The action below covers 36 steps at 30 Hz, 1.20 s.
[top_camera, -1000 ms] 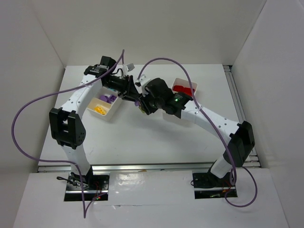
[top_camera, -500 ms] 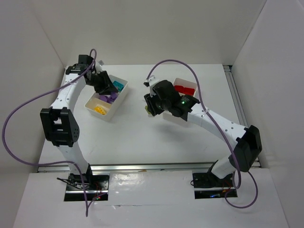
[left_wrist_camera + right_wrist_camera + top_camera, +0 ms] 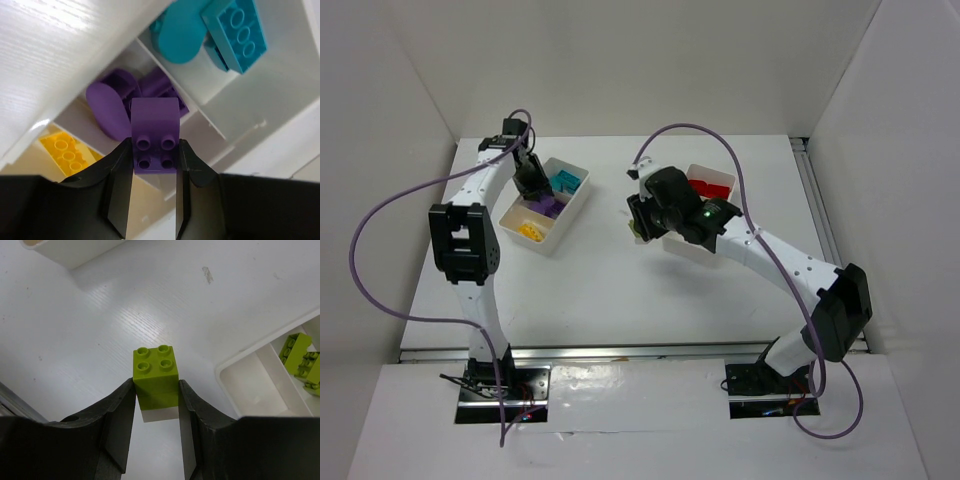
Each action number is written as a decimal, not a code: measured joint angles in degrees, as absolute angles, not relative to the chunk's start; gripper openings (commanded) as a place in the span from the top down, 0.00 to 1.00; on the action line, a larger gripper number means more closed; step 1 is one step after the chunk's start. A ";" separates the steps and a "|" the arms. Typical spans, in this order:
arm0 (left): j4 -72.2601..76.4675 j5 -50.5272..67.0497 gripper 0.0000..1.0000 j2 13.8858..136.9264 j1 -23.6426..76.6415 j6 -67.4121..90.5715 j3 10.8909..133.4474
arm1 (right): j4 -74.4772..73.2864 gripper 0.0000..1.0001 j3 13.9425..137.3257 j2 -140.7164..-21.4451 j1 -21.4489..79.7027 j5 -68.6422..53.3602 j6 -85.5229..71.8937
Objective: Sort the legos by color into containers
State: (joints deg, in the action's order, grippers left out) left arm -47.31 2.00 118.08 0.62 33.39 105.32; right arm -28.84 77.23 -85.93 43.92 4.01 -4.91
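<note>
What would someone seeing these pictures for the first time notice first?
Both arms are holding a brick. The left gripper is shut on a purple brick above the left tray, over the compartment where other purple pieces lie. The right gripper clamps a lime green brick over the table, beside the right tray, which holds more lime bricks.

Bright, even light, soft shadows, all views sharp
</note>
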 measured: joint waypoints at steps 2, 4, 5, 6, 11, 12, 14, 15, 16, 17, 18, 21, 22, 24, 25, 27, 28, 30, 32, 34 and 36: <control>-47.07 1.19 0.46 119.96 0.73 33.43 106.85 | -28.86 0.85 77.23 -85.93 43.81 4.08 -5.06; -47.07 0.82 0.28 120.95 0.89 33.26 107.81 | -28.95 0.85 77.25 -85.93 43.77 4.14 -5.08; -47.05 0.62 0.18 121.10 0.99 33.01 108.09 | -28.95 0.85 77.25 -85.93 43.72 4.16 -5.10; -47.09 0.43 0.06 121.12 1.23 33.10 108.29 | -28.95 0.85 77.25 -85.93 43.72 4.19 -5.08; -47.75 -0.23 0.02 120.42 3.55 32.38 109.51 | -29.08 0.85 77.25 -85.93 43.42 4.08 -5.21; -48.12 -0.23 0.03 119.74 4.14 31.68 109.47 | -29.12 0.85 77.25 -85.93 43.09 3.73 -5.34; -48.60 -0.21 0.08 117.23 5.48 30.70 108.79 | -29.10 0.85 77.28 -85.93 42.13 2.98 -5.76; -48.88 -0.16 0.08 115.66 5.98 30.13 108.47 | -29.10 0.85 77.30 -85.93 41.52 2.44 -6.00; -49.12 0.36 0.10 113.51 6.63 29.32 108.12 | -29.10 0.85 77.32 -85.93 40.80 1.91 -6.33; -49.01 1.10 0.11 111.53 7.25 28.58 107.63 | -29.10 0.85 77.34 -85.93 40.18 1.34 -6.57; -48.86 2.00 0.11 109.34 7.90 27.79 106.91 | -29.06 0.85 77.34 -85.93 39.38 0.58 -6.83; -48.47 8.78 0.15 103.44 9.34 25.58 104.49 | -28.71 0.85 77.34 -85.93 37.71 -1.41 -7.81; -47.86 12.10 0.15 101.97 9.76 25.10 103.50 | -28.51 0.85 77.36 -85.93 36.77 -2.66 -8.21; -45.08 19.73 0.15 99.39 10.61 24.03 99.77 | -28.03 0.85 77.36 -85.89 35.35 -5.72 -9.34; -43.62 23.14 0.15 98.26 11.03 23.86 97.30 | -27.83 0.85 77.36 -85.82 34.50 -7.29 -9.87; -39.42 30.89 0.14 96.51 11.53 23.73 91.37 | -27.07 0.85 77.36 -85.60 32.32 -10.85 -11.20; -36.93 34.09 0.14 95.68 11.81 23.83 88.07 | -26.48 0.85 77.36 -85.38 30.81 -13.32 -12.10; -32.45 40.21 0.14 94.50 12.12 24.36 82.54 | -25.45 0.85 77.36 -84.99 28.38 -17.12 -13.89; -27.44 45.34 0.14 92.99 12.45 25.08 77.34 | -23.57 0.85 77.32 -84.62 25.78 -22.26 -16.23; -22.98 48.95 0.12 91.72 12.73 25.74 74.13 | -20.86 0.85 77.03 -84.36 23.68 -26.63 -18.90; -19.46 52.05 0.10 90.80 13.10 26.00 72.69 | -17.82 0.85 76.29 -83.90 22.17 -30.92 -21.21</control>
State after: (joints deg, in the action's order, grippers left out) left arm -19.46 52.05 90.80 13.10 26.00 72.69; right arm -17.82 76.29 -83.90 22.17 -30.92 -21.21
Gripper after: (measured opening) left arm 0.885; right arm 0.437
